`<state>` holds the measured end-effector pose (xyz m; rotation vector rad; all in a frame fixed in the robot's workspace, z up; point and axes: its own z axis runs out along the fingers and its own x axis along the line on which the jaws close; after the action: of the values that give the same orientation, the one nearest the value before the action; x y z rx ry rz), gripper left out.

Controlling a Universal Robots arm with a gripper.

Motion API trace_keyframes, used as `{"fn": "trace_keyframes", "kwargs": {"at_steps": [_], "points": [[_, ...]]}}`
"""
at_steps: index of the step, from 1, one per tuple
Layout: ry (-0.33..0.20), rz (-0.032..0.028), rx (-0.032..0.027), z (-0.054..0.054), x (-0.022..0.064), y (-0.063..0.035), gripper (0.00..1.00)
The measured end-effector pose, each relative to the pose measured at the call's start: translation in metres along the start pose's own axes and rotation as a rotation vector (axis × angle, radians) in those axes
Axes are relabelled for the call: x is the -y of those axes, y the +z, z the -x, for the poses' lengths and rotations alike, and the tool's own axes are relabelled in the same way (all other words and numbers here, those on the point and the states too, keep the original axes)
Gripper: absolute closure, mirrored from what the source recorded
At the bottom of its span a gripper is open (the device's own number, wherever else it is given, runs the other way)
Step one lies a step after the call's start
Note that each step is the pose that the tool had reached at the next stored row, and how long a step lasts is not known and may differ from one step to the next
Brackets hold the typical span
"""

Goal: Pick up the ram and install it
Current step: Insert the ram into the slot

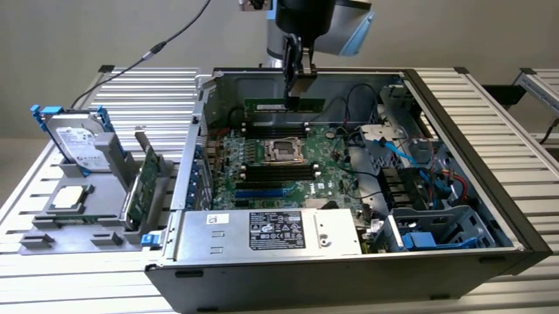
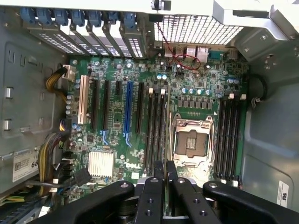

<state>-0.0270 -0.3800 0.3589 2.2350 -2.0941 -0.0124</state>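
hand (image 1: 294,95) points straight down above the motherboard (image 1: 262,180), pinched narrow on the ram (image 1: 266,104).

The word "DELL" is showing in white letters on the green motherboard (image 2: 161,93), beside the silver finned block (image 2: 101,164). A white sticker (image 2: 24,164) on the grey case wall (image 2: 28,84) is showing the number "68"; its other print is too small to read. The black label (image 1: 277,230) on the silver power box (image 1: 201,235) is carrying white print and little signs, too small to read.
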Motion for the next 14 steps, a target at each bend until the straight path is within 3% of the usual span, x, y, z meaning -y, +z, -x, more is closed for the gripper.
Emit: {"fn": "trace_keyframes", "kwargs": {"at_steps": [9, 14], "points": [[0.002, -0.0004, 0.0037, -0.006, 0.0006, 0.0167, 0.86], [0.009, -0.0006, 0.0128, -0.011, 0.0009, 0.0260, 0.86]]}}
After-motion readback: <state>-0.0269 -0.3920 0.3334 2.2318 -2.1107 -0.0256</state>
